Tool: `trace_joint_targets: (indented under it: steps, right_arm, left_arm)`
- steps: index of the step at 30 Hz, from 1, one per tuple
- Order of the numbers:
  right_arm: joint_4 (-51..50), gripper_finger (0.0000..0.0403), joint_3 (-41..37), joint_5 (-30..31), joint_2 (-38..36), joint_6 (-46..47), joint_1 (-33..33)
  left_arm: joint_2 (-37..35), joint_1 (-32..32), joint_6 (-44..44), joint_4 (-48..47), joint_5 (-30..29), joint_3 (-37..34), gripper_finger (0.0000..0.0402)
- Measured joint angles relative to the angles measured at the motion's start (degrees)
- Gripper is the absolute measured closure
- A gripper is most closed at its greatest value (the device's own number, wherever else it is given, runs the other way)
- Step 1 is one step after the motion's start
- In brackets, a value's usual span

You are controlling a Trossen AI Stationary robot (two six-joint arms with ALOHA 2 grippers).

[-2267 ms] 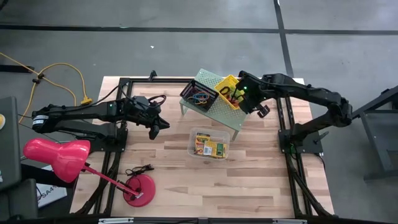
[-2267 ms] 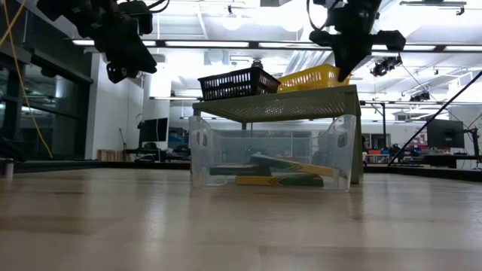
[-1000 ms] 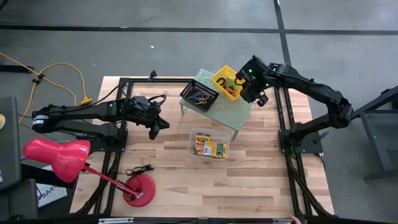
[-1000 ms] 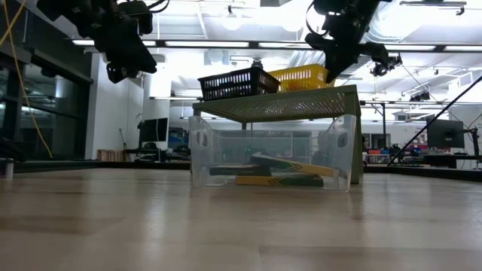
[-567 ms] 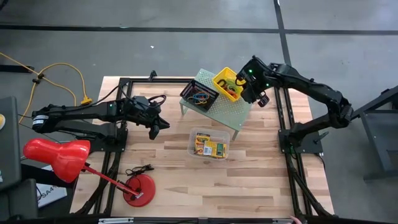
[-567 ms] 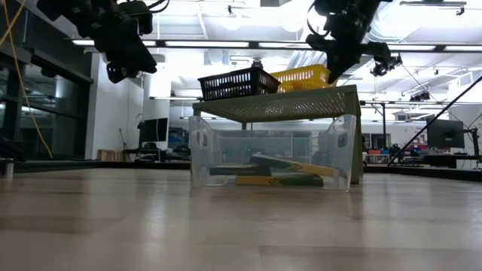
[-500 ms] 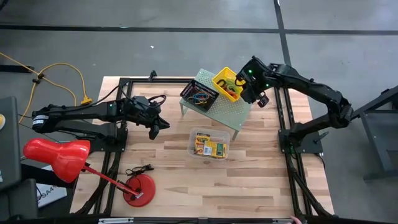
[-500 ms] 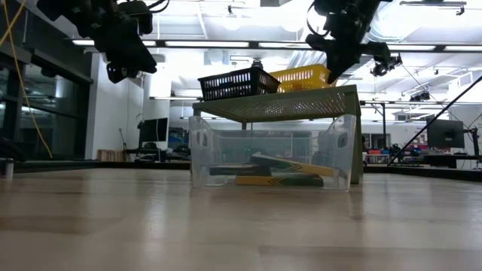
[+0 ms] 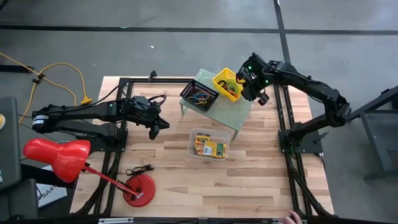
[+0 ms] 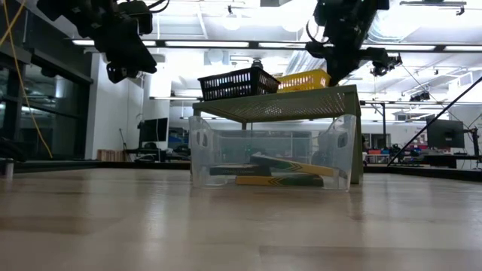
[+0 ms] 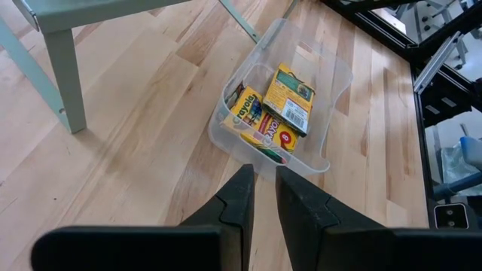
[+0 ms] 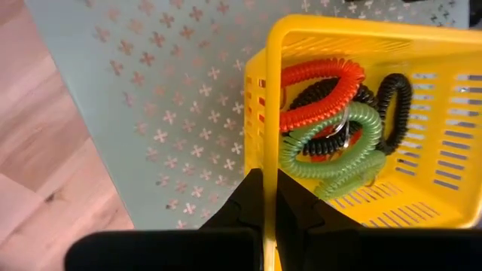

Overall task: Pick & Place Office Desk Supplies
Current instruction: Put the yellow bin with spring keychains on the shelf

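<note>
You can read one word: "Crayola", printed on the yellow face of a card box [image 11: 251,113] lying in the clear tub [image 11: 331,83], left wrist view. The print on the neighbouring boxes [image 11: 291,98] is too small for you to make out. Other views give you no legible text except "SA4", on a white label at the lower left of the high view.

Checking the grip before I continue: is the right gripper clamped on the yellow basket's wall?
Yes, the right gripper pinches the yellow basket rim.

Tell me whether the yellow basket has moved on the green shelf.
Yes. The yellow basket, gripped by the right gripper, has slid toward the shelf's far edge, away from the clear tub.
</note>
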Motion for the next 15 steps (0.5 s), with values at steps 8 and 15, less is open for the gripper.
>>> trace_joint_targets:
  steps: [8,15]
  right_arm:
    - [-2.3,0.0399,5.9,-1.0,5.2,-1.5,-0.8]
    - [-4.9,0.0399,14.1,-1.0,12.0,-4.0,-1.9]
  left_arm:
    - [0.0,0.0,0.0,0.1,0.0,0.0,0.035]
    - [0.0,0.0,0.0,0.1,0.0,0.0,0.035]
